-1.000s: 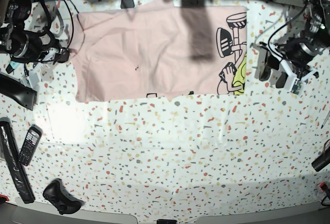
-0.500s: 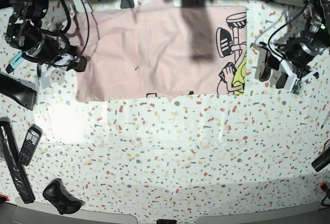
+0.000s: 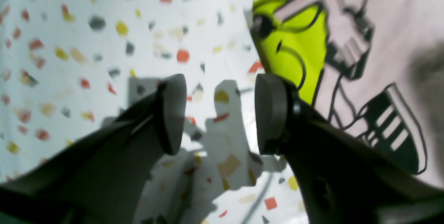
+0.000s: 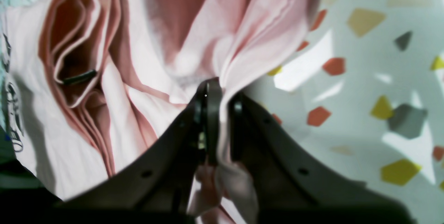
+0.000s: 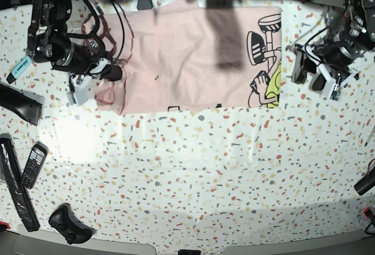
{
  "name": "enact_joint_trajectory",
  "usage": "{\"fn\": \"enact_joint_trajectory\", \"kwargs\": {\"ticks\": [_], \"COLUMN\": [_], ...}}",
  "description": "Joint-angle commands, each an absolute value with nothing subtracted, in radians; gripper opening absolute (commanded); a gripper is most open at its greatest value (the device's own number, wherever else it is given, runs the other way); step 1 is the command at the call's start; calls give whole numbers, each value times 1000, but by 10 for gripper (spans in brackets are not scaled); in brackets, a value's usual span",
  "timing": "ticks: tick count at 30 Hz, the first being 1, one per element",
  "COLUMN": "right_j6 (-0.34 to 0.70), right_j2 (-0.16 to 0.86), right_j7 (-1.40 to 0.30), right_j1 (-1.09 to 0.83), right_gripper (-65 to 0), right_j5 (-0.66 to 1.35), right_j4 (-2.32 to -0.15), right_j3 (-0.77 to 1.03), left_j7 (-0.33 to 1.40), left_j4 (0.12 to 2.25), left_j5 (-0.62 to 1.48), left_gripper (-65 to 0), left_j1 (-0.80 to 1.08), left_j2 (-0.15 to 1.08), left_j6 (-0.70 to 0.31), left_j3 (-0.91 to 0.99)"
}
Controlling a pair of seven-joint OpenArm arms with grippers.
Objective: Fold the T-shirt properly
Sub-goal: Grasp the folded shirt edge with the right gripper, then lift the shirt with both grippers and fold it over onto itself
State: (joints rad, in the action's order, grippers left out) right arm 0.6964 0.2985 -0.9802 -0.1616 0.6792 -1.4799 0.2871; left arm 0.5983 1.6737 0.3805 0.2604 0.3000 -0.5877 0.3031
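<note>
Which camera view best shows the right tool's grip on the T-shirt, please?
The right wrist view: the right tool pinches bunched T-shirt fabric. The base view shows it small at the shirt's edge; the left wrist view shows only the printed corner.

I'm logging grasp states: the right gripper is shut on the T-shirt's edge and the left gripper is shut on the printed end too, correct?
Not quite. The right gripper is shut on the T-shirt, but the left wrist view shows the left gripper open and empty, over the table beside the printed end.

The T-shirt (image 4: 145, 43) runs off the right wrist picture's top and left edges, and its pinched fold disappears between the right gripper (image 4: 222, 95) fingers. In the left wrist view its cartoon print (image 3: 333, 61) is blurred and cropped.
</note>
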Motion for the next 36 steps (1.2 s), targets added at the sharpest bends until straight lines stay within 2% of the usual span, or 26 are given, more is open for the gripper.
{"fn": "enact_joint_trajectory", "kwargs": {"ticks": [1,6,8,11,15,22,31,36], "right_j6": [698,698,698,698,698,698,689,644], "right_j2": [310,313,313,307,247,90,-149,-157], "right_j7": [-1026,-1054,-1112,-1126,-1126,-1123,-1014,-941], "right_j1": [-163,-163,-164,-174,-175,-147,-117,-117], "right_gripper": [-650,-650,-650,-650,-650,-650,-650,-650], "right_j5": [654,669,736,842,934,956,634,532], "right_j4": [-1503,-1650,-1713,-1790,-1888,-1977,-1973,-1971], "right_j3": [299,415,447,450,417,191,-144,-283], "left_j7": [569,549,552,545,545,545,545,544], "left_j4": [1673,1616,1599,1580,1554,1533,1532,1532], "left_j5": [393,393,393,394,411,464,452,416], "left_gripper": [-349,-350,-350,-350,-350,-350,-350,-350], "left_j1": [255,255,257,270,299,352,366,366], "left_j2": [319,339,339,338,335,324,324,324], "left_j6": [-591,-591,-592,-612,-643,-667,-667,-667], "left_j3": [308,308,308,306,306,241,59,36]}}
